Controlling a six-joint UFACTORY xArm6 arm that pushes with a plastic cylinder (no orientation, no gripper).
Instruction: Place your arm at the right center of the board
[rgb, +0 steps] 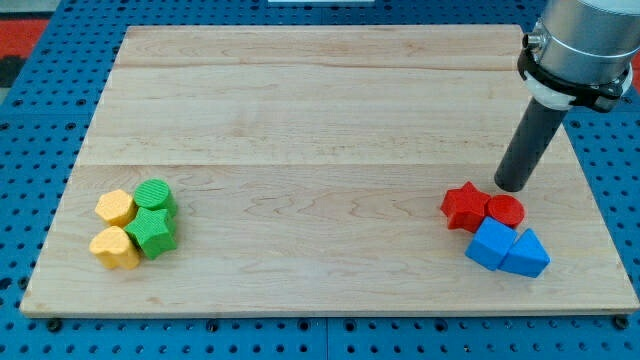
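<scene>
My tip rests on the wooden board at the view's right, about mid-height. It stands just above the red cylinder and right of the red star, close to both. Below them lie a blue cube and a blue triangular block, all packed together. The dark rod rises up and right to the silver arm.
At the view's lower left sits another cluster: a yellow hexagon block, a yellow heart block, a green cylinder and a green star block. A blue pegboard surrounds the board.
</scene>
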